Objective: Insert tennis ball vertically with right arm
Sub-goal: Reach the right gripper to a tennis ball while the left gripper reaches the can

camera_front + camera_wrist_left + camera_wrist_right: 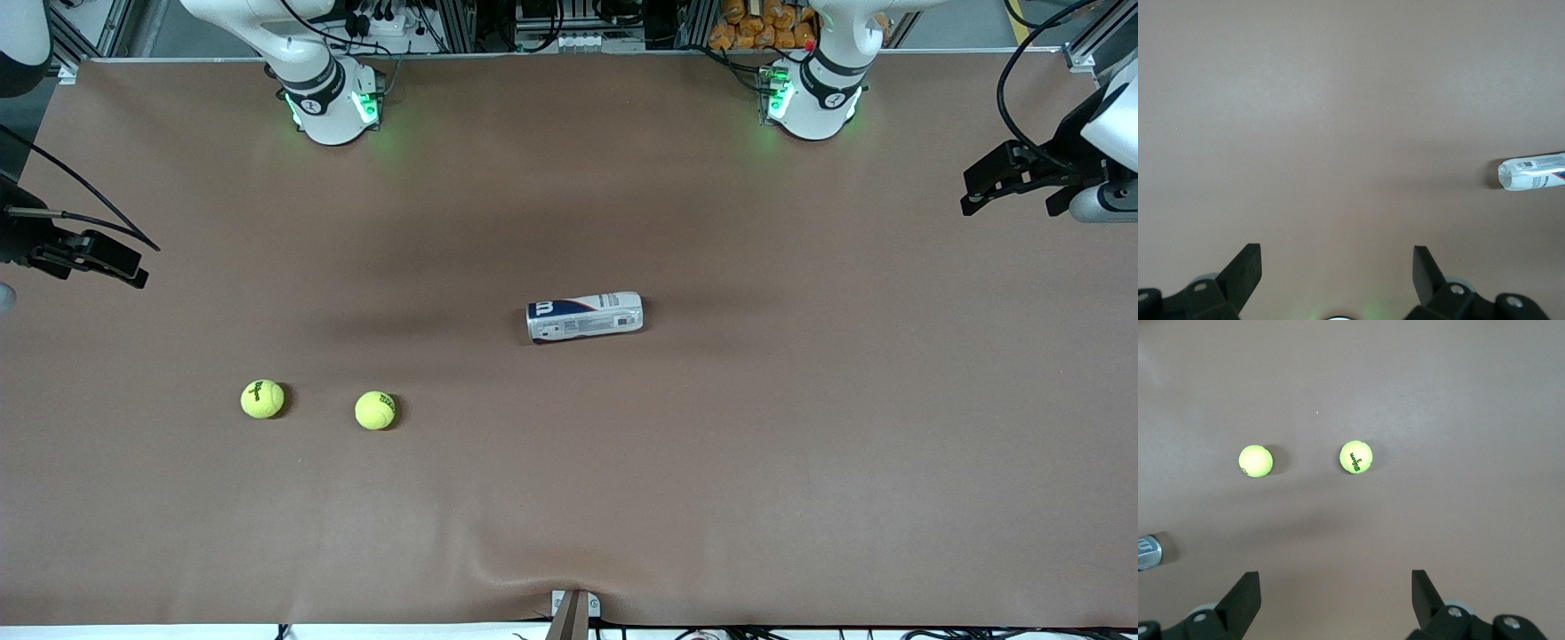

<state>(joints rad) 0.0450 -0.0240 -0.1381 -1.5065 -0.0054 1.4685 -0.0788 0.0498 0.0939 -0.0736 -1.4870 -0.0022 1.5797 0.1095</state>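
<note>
Nothing of the task looks done yet: both balls lie loose on the table, the can lies on its side, and neither arm holds anything, so picking a ball, getting the can upright and dropping the ball in from above all seem to remain. Nearest the front camera, toward the right arm's end of the table, sit two tennis balls, well apart from each other: one tennis ball with dark lettering on its fuzzy yellow-green felt, and a second tennis ball closer to the middle of the table. Both are round, matte and nappy, and I judge they will give a little under the fingers and could roll if nudged. Farther from the camera, about mid-table, lies the can, a smooth cylinder with a glossy white, blue and red label; the left wrist view shows one end of it looking clear and plastic-like, though which end is the mouth cannot be told. The table is covered in a brown, slightly wrinkled sheet that looks soft and non-slip. Farther still, the right gripper hangs over the edge of the table at the right arm's end, jaws spread wide with nothing between them. The left gripper waits over the left arm's end of the table, jaws likewise spread and empty.
</note>
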